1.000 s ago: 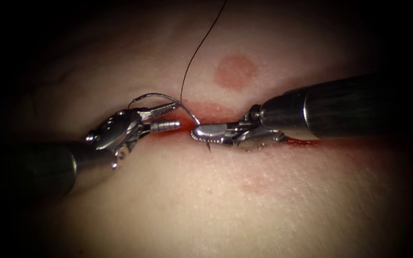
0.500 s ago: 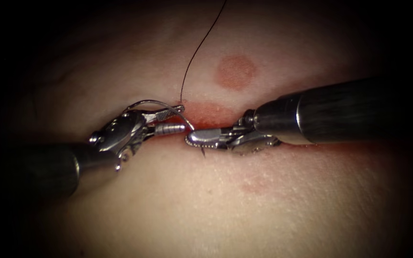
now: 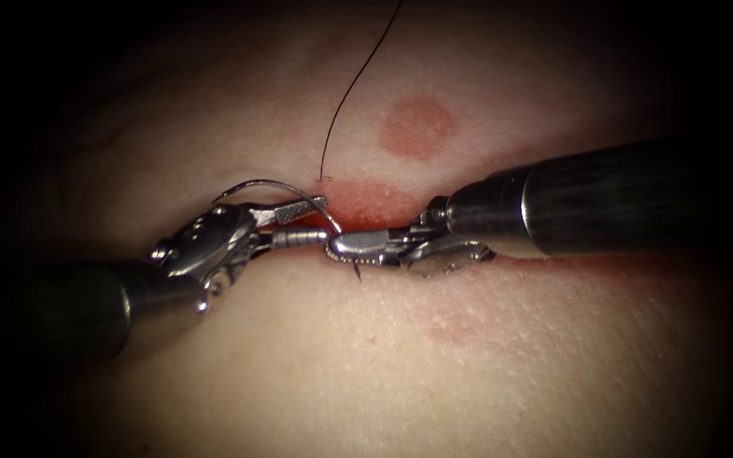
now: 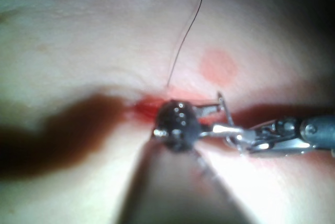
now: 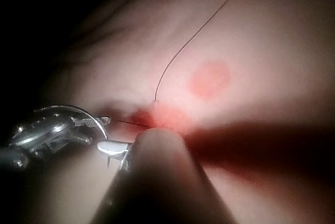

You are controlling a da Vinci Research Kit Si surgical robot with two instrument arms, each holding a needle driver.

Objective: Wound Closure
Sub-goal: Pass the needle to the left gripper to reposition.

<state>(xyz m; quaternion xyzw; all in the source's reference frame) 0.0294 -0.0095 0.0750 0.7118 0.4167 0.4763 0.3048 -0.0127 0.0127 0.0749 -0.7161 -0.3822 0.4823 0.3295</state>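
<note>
The tissue (image 3: 366, 356) has a red cut (image 3: 375, 206) running across it. My right tool (image 3: 334, 248) reaches in from the right, its jaws shut on the curved needle (image 3: 275, 181) close to its point. The point sticks out just below the jaws, above the tissue surface. The needle's body arcs up and left over my left tool (image 3: 317, 221), whose jaws stand open around the arc with nothing gripped. Dark thread (image 3: 345, 93) enters the tissue at the cut's upper edge. The left wrist view has the left tool (image 4: 208, 118), right tool (image 4: 233, 132) and needle (image 4: 226, 108). The right wrist view has the right tool (image 5: 109, 147), needle (image 5: 78, 110) and thread (image 5: 193, 38).
A round red mark (image 3: 418, 127) lies on the tissue above the cut. Red fluid stains the cut's edges around both tool tips. A fainter pink patch (image 3: 456, 326) sits below the right tool's shaft (image 3: 604, 199).
My right tool has slid left and slightly down with the needle in its jaws, closing on the left tool. The left tool's jaws have stayed open.
</note>
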